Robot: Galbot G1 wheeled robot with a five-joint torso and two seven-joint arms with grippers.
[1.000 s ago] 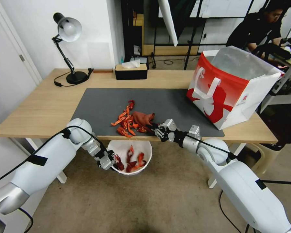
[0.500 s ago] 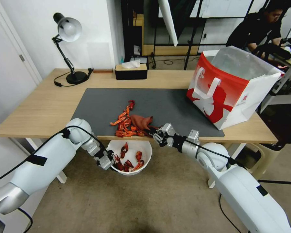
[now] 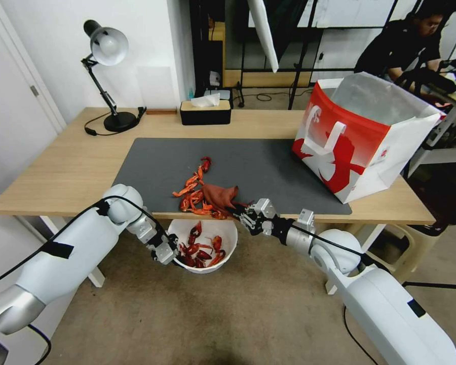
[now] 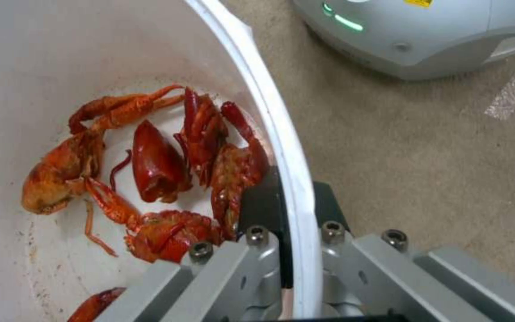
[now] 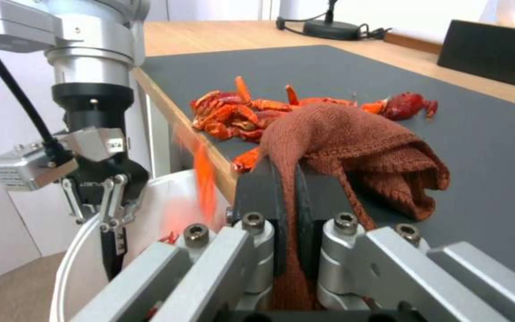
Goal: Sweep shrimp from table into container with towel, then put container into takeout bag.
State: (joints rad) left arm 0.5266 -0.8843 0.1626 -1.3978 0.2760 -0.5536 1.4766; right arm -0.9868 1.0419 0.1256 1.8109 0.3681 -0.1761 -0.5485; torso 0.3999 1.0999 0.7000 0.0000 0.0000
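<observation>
Sweeping continues: in the head view the right gripper (image 3: 239,211), clamped on the towel (image 3: 220,195), has dragged the shrimp (image 3: 195,195) closer to the desk (image 3: 66,167) edge at lower centre; more now lie in the container (image 3: 225,230) than a second ago. Left wrist view: left gripper (image 4: 290,268) pinches the container rim. Right wrist view: one piece falls.

White-shelled arms, silver wrist links.
Black cables and tape patches along both; grippers — grey metal, black pads, hex screws.
</observation>
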